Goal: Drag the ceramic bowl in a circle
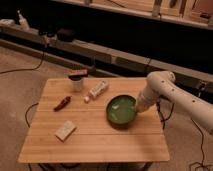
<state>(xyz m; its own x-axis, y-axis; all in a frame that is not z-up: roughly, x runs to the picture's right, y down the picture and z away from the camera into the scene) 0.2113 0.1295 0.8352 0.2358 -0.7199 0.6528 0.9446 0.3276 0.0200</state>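
Although found at right rim of ceramic bowl [119, 111], cannot tell hold of gripper [139, 106]; risks slipping off mid-drag or striking white packet [98, 89].

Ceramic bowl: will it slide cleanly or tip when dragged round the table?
The ceramic bowl looks wide and shallow, so tipping seems unlikely. Its glossy glaze on the smooth wooden table suggests it slides easily. The hand sits at its right rim; rigid ceramic should follow without flexing.
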